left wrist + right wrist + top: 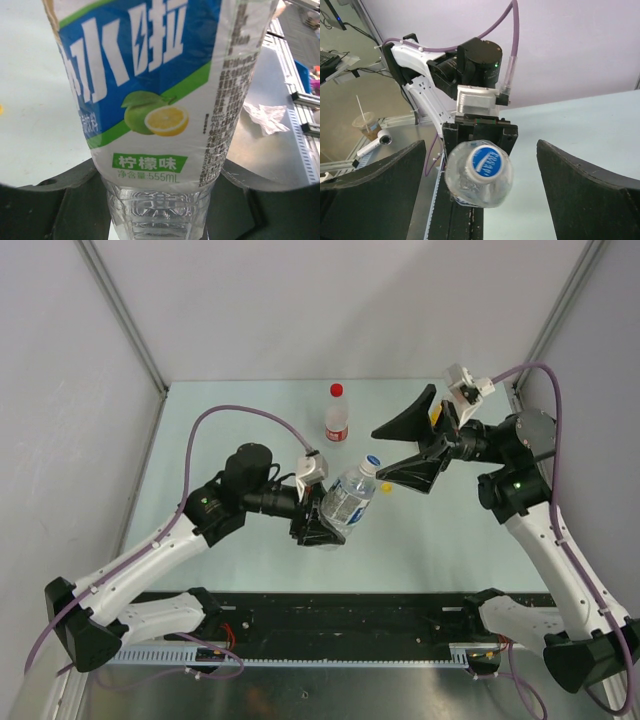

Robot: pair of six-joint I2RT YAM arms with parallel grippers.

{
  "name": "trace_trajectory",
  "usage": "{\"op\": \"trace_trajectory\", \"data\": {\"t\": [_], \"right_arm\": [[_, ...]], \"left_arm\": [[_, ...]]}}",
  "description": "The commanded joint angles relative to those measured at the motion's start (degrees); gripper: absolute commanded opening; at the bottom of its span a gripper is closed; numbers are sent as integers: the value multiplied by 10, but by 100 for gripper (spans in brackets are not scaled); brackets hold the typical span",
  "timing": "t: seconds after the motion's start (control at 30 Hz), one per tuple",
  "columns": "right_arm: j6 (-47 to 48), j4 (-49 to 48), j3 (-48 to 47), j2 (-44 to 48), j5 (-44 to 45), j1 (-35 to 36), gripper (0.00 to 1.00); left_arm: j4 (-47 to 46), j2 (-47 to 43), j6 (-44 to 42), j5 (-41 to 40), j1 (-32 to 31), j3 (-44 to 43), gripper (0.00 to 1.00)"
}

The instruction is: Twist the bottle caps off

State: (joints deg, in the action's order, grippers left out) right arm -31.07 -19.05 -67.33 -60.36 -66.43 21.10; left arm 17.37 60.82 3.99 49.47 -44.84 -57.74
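Top external: left gripper (318,517) clamped on clear blue-white-label plastic bottle (348,498) at table centre, neck tilted toward 2 o'clock to present it to right gripper (380,454). Its jaws stand wide apart, straddling small white screw cap (372,461), not yet gripping.

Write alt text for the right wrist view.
A clear bottle, its blue-and-white cap on and facing the camera, is held in the left arm's fingers. The right arm's fingers stand wide apart on either side, touching nothing.
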Motion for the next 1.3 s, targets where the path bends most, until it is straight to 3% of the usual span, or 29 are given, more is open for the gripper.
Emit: {"op": "trace_trajectory", "data": {"t": [0.0,0.5,0.9,1.03,1.27], "right_arm": [[-23,-39,-6,22,25,-7,96],[-77,22,-6,-31,98,-41,91],[-108,103,-7,-85,121,-54,85],[-71,191,-31,-105,134,-52,81],[-14,287,-66,-124,168,-34,77]], "left_arm": [[-4,-2,-20,-84,3,2,18],[53,-12,-38,-402,-13,-15,18],[125,39,-77,-737,-132,-70,19],[139,62,-85,-833,-167,-86,18],[150,89,-94,-903,-189,-105,19]]}}
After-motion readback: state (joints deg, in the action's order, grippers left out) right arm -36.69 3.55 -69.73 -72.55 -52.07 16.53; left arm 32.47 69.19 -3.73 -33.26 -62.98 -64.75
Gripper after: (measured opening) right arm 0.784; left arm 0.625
